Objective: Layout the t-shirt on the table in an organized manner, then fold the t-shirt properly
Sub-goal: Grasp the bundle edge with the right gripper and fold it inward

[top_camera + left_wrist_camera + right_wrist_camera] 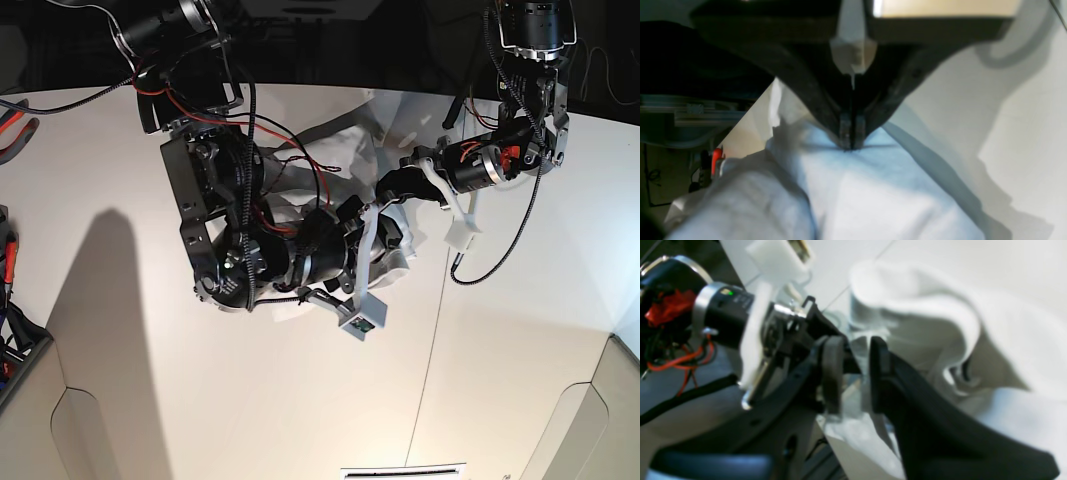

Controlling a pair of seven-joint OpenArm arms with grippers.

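Observation:
The white t-shirt (340,150) lies crumpled in a heap at the middle of the table (150,400), partly hidden under both arms. My left gripper (851,141) is shut, pinching a ridge of the t-shirt (873,193); in the base view it (388,190) reaches in from the right. My right gripper (855,373) is part open with nothing between its jaws; in the base view it (392,235) sits just below the left one. The left arm's wrist (723,313) shows close beside it.
A thin dark seam (430,330) runs down the table. Rounded cut-outs (60,420) mark the front corners. Red-handled tools (15,120) lie at the far left edge. Off the table edge are a metal frame (690,113) and a red item (716,156).

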